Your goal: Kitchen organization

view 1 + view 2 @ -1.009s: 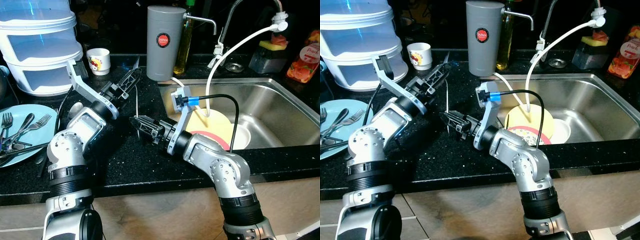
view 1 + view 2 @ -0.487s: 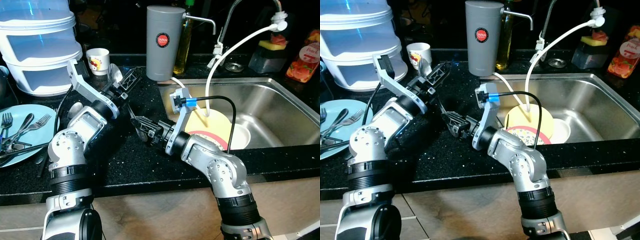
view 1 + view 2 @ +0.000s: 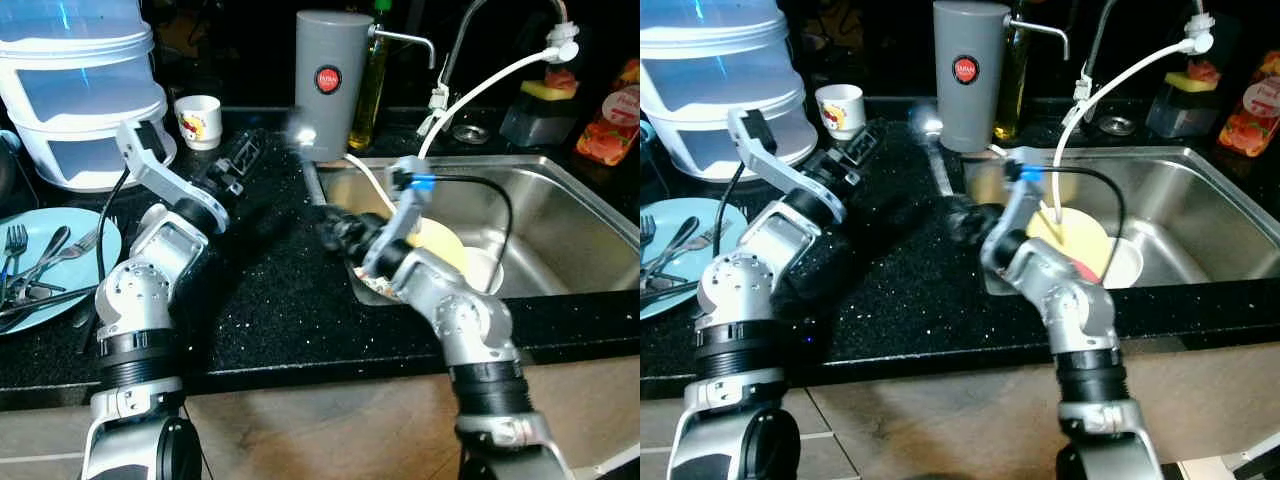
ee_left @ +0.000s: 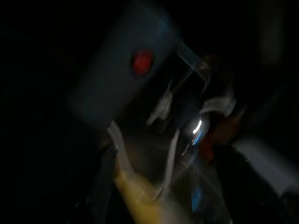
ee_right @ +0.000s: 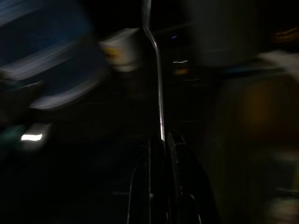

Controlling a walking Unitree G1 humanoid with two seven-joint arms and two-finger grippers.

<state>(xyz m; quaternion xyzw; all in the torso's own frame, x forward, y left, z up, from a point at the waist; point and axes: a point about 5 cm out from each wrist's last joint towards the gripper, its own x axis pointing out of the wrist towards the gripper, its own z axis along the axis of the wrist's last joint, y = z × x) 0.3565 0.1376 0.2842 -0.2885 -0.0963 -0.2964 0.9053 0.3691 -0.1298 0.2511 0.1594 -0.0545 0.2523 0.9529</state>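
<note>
Now blurred, slender silver spoon

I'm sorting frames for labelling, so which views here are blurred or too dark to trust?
Left and right eye views: the right pincer and the spoon it holds are motion-smeared, while the counter and grey canister stay sharp. Left wrist view: very dark and blurred. Right wrist view: dark, background smeared, spoon handle readable.
</note>
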